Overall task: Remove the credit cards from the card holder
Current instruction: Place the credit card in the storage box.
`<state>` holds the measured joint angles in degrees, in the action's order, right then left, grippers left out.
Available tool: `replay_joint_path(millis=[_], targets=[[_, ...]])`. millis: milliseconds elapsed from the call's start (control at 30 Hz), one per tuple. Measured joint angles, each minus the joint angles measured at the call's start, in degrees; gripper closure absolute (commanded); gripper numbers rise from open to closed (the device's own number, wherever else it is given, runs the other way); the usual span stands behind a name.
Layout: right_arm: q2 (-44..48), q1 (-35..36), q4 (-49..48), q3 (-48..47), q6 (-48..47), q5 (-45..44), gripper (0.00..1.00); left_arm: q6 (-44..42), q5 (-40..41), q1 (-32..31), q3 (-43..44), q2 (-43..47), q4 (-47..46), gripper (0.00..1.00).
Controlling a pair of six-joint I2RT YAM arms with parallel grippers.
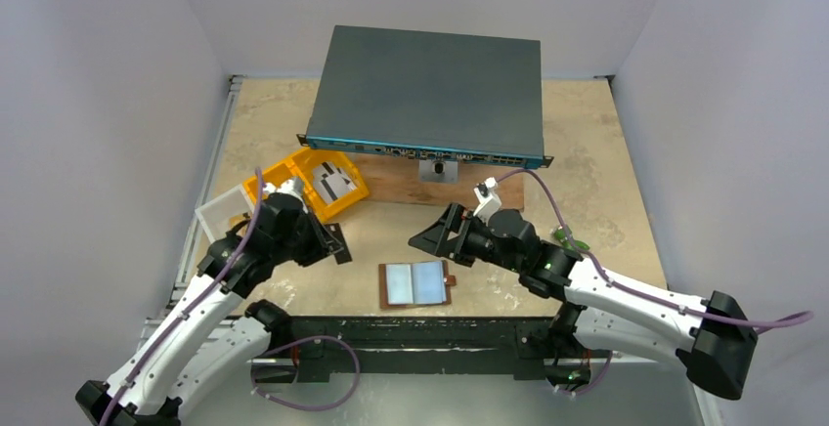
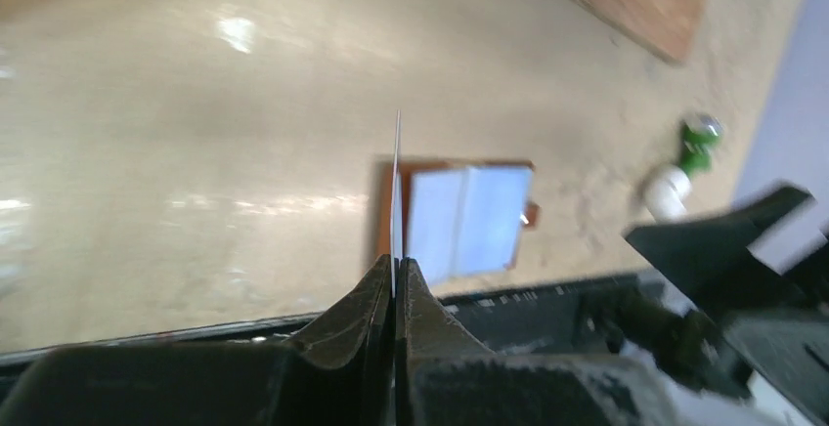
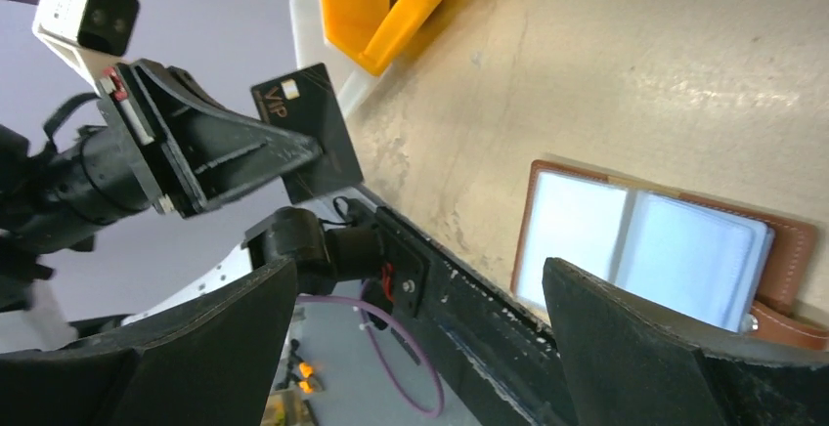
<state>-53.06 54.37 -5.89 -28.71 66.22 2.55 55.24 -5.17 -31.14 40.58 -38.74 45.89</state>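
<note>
The brown card holder lies open near the table's front edge, its pale blue pockets facing up. It also shows in the left wrist view and the right wrist view. My left gripper is shut on a black credit card marked VIP, held in the air left of the holder. That card shows edge-on in the left wrist view between the closed jaws of the left gripper. My right gripper is open and empty, just above and right of the holder, as the right wrist view also shows.
A yellow tray at the left holds grey-white cards. A clear plastic box stands beside it. A large network switch sits on a wooden board at the back. Walls close in on both sides.
</note>
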Motion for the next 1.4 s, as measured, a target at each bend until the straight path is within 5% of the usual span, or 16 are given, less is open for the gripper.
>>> replay_joint_path(millis=[333,700,1167,1233,1400], targets=[[2.0,0.0,8.9,-5.1,-7.8,-3.0,0.01,-4.7,13.6,15.3,8.4,-12.0,10.5,1.00],[5.9,0.0,15.5,-6.3,-12.2,-4.7,0.01,-11.0,9.9,31.6,13.8,-30.6,1.8,1.00],[8.4,0.0,20.2,-7.1,-13.8,-6.6,0.01,-14.5,2.9,37.6,19.6,-44.2,-6.3,1.00],[9.0,0.0,20.6,-7.1,-13.8,-6.7,0.01,-14.7,2.1,37.8,20.3,-45.4,-6.9,0.96],[9.7,0.0,21.0,-7.1,-13.8,-7.6,0.01,-15.9,1.3,37.9,21.1,-46.1,-7.2,0.65]])
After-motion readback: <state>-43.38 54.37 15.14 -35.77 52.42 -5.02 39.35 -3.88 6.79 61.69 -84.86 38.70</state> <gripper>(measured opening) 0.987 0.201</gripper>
